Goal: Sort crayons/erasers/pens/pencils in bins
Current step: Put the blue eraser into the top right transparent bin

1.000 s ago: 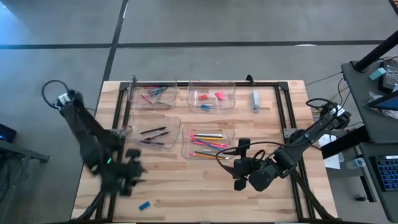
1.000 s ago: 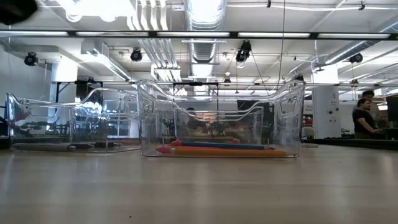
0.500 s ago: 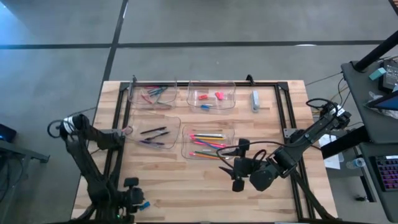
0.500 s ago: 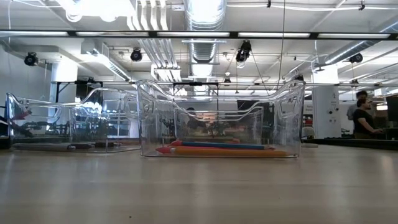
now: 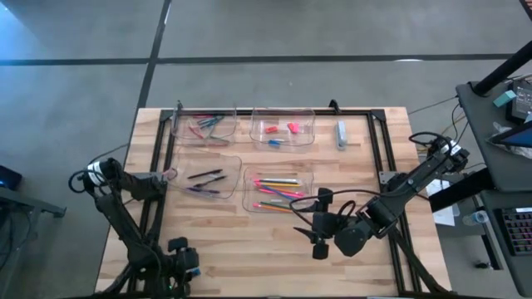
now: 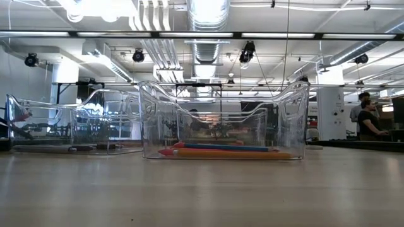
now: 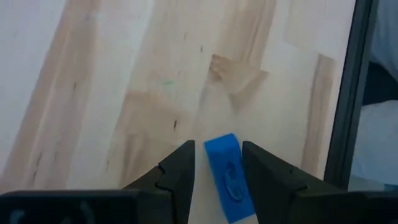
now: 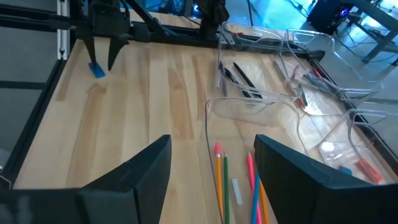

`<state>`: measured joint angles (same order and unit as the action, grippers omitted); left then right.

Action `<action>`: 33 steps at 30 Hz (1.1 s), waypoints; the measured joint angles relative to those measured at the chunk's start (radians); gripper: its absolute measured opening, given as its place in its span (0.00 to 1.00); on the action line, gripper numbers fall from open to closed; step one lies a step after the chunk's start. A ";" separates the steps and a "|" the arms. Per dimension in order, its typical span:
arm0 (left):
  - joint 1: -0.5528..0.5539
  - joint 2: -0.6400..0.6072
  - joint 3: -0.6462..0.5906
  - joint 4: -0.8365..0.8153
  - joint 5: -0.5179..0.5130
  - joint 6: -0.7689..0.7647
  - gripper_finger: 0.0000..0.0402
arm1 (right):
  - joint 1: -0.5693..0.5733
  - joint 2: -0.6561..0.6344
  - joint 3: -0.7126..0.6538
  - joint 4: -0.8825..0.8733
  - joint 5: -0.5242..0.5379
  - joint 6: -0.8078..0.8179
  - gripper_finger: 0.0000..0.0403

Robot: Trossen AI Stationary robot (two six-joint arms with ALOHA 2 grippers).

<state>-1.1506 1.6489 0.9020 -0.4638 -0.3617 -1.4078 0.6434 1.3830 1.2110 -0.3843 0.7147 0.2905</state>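
A small blue eraser (image 7: 225, 171) lies flat on the wood near the table's near left corner. My left gripper (image 7: 217, 147) is open and low over it, one finger on each side, with a gap to the left one only. The right wrist view shows the same: my left gripper (image 8: 99, 57) astride the eraser (image 8: 96, 69). In the high view my left gripper (image 5: 181, 264) covers part of the eraser. My right gripper (image 5: 311, 236) is open and empty, just on the near side of the pencil bin (image 5: 278, 191).
Four clear bins stand mid-table: crayons (image 5: 204, 126) far left, erasers (image 5: 283, 129) far right, pens (image 5: 204, 178) near left, and the pencil bin, which also fills the low view (image 6: 221, 126). A pale blue-grey oblong (image 5: 341, 133) lies right of the eraser bin.
My left gripper has swung toward the table's near edge and come down over the blue eraser, its fingers now on either side of it. The eraser has stayed where it was.
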 joint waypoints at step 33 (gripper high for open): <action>0.021 0.219 0.279 -0.297 0.153 0.134 0.29 | 0.000 0.001 -0.036 0.001 0.001 0.005 0.54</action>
<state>-1.1294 1.8683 1.1807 -0.7605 -0.2090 -1.2736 0.6434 1.3842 1.1746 -0.3837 0.7155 0.2958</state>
